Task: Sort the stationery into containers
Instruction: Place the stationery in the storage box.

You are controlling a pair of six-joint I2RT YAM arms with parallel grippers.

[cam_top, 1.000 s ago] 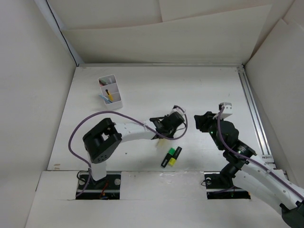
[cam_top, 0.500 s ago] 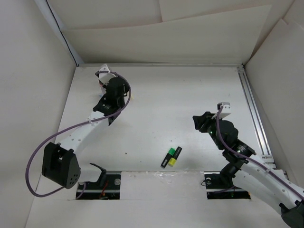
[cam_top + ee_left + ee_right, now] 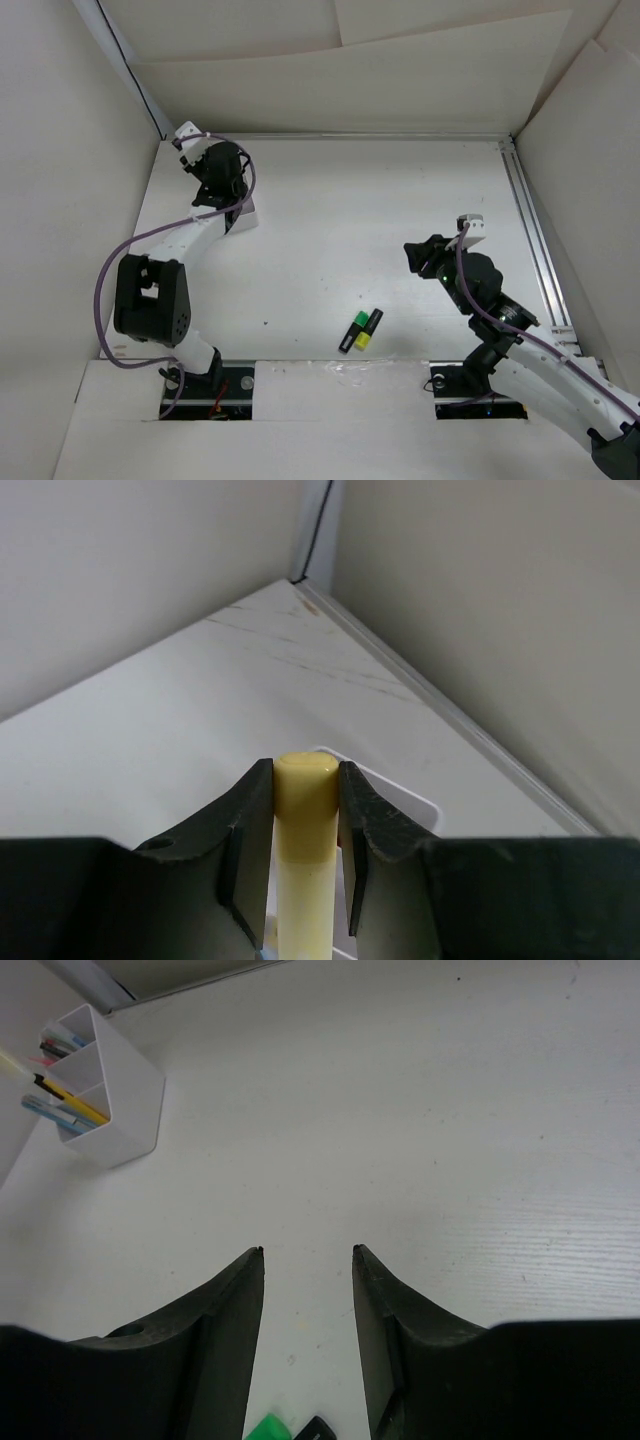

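Pale-yellow, round-ended plastic barrel [image 3: 303, 860], a pen or marker, sits pinched between the black jaws of your left gripper [image 3: 304, 768]. It is held at its top end, and the rest runs down out of view. It hangs near the far left corner of the white table [image 3: 400, 200], over the small white rectangular plastic box [image 3: 125, 1110]. The box's 3 compartments already hold thin pens [image 3: 75, 1107] in blue, yellow and red. Judge that barrel light, stiff and slick. Pinched this close to the end it could swing or slip, so lower it straight.

Mid-table, toward your edge, lie 2 short thick highlighters [image 3: 360, 331], 1 green and 1 yellow, each with a black end, touching side by side. They look light, rigid and smooth, and likely to roll. Take 1 across the middle of its body, with the fingers straddling its width. Your right gripper [image 3: 307, 1252] hovers near them, to their right, jaws apart and empty.
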